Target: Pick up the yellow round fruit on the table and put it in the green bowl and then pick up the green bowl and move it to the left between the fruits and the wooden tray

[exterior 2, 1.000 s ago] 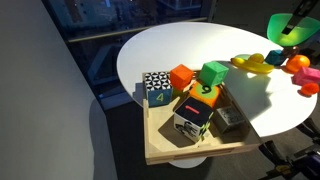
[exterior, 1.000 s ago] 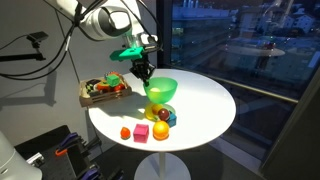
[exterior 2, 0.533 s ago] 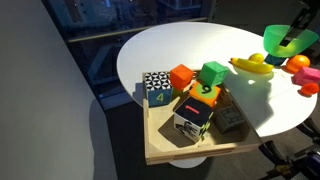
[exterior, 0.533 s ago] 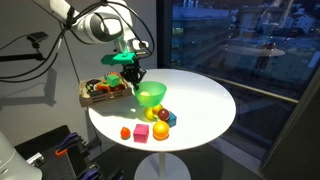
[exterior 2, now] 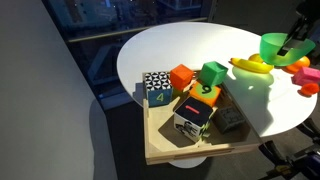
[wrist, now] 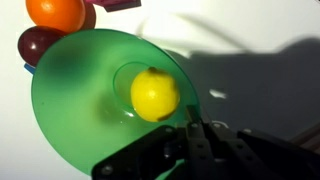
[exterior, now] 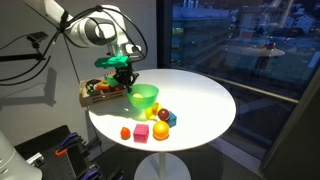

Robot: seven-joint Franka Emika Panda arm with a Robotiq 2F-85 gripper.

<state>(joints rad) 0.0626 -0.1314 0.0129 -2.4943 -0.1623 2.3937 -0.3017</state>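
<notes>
Clamped on the green plastic bowl (exterior: 145,97) holding the round yellow fruit (wrist: 155,94), the hand (exterior: 124,76) has carried it toward the wooden tray (exterior 2: 190,154); lowering likely remains.

One bowl (exterior: 144,97) at the fingers (wrist: 197,142), with one yellow fruit (wrist: 155,94) inside it. Just past the fingers, beyond the bowl, I count one orange (wrist: 55,12) and one plum (wrist: 38,42). Farther off sits one tray (exterior 2: 165,150) with six blocks (exterior 2: 212,73).
</notes>
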